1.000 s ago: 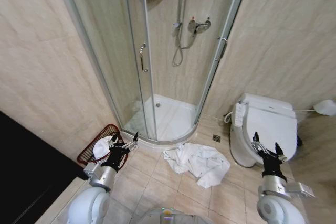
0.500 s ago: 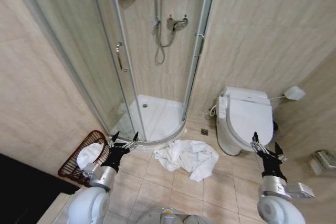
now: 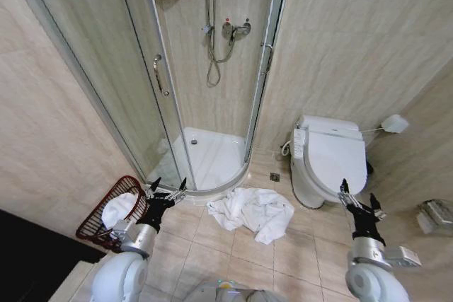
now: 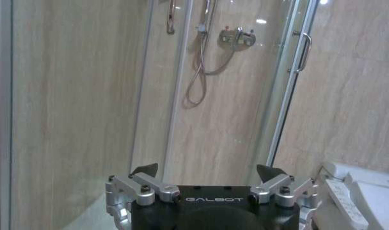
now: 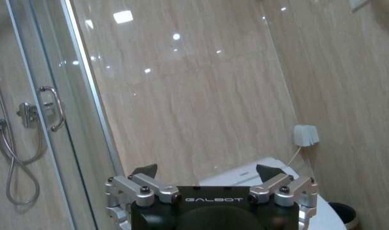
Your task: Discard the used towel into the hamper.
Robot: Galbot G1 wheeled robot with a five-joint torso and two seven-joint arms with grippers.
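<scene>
The used towel [image 3: 253, 211], a crumpled white cloth heap, lies on the beige floor tiles [image 3: 297, 252] just in front of the curved white shower tray [image 3: 212, 157], between my two arms and a little nearer my left. Nothing grips it; it touches only the floor. To its left, against the beige tiled wall, sits the hamper [image 3: 106, 213], a small oblong reddish-brown open-weave wire basket, tilted so its mouth faces me (a white bundle already rests inside it, though I cannot tell what that is). The basket and the towel are apart, with my left arm rising between them.

My left gripper [image 3: 168, 190] hangs over the tiles near the shower's edge, just beside the basket's rim, its two dark fingers spread wide and clasping nothing. From the left wrist view the same gripper [image 4: 207, 171] points at the glass shower door [image 4: 162, 86] and the chrome hose [image 4: 198, 72], the gap between its tips clear. My right gripper [image 3: 359, 197] is raised well apart from the towel, in front of the white toilet with its closed lid [image 3: 327, 157]; its fingers too stand wide apart and bare. The right wrist view shows that gripper [image 5: 207, 171] aimed at the marbled beige wall [image 5: 201, 86], the toilet's white top just past it.
</scene>
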